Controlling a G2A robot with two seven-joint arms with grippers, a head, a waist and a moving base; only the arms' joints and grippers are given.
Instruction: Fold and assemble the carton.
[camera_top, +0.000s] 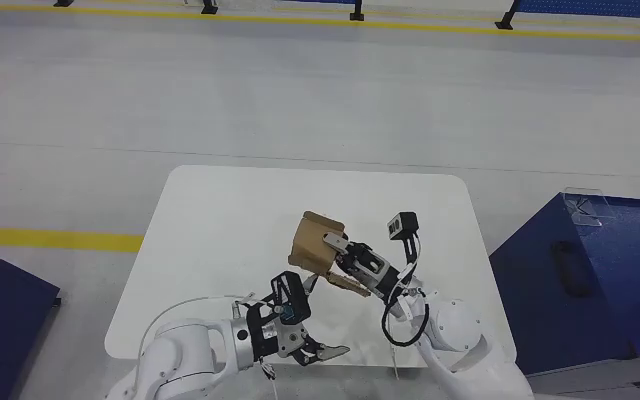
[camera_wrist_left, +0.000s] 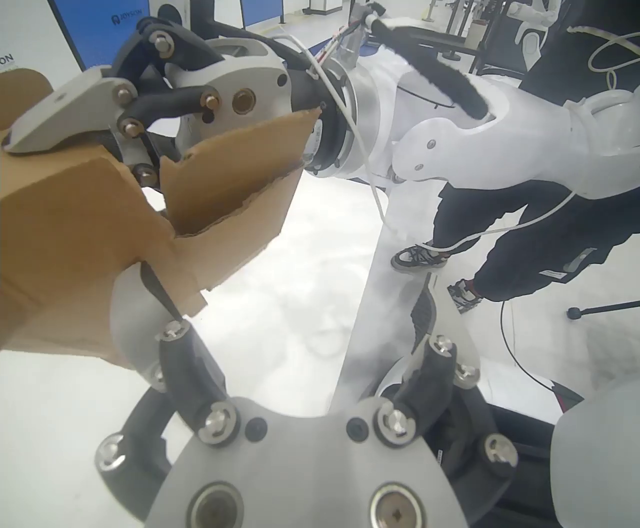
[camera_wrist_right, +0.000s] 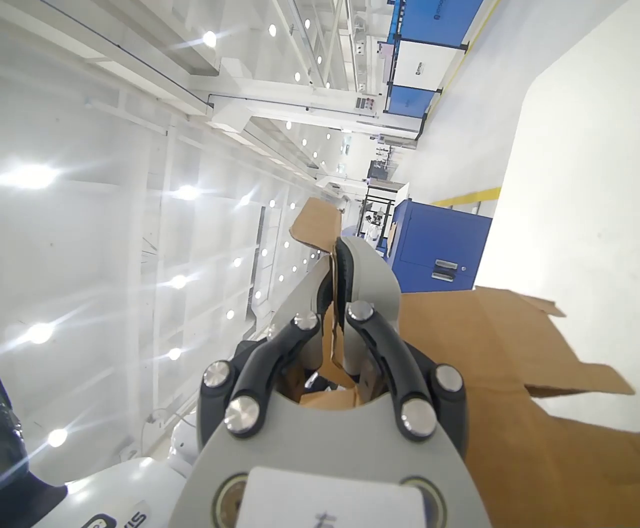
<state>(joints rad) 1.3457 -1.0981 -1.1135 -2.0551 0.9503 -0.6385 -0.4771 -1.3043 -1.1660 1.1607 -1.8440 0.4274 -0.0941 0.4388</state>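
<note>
1. One brown carton (camera_top: 318, 240) is held over the white desk (camera_top: 220, 240), toward its front edge, partly folded, with flaps hanging loose.
2. A flap of it is clamped between the right fingers (camera_wrist_right: 370, 270), which are shut tight.
3. The left fingers (camera_wrist_left: 135, 310) are spread open; one is set against the carton, the other is seen clear of it.

White lettering (camera_wrist_left: 133, 18) beside a small logo (camera_wrist_left: 116, 19) ran across a blue partition panel (camera_wrist_left: 95, 40); a white panel (camera_wrist_right: 425, 56) in a blue frame carried a dark mark (camera_wrist_right: 419, 71) too small to read.
</note>
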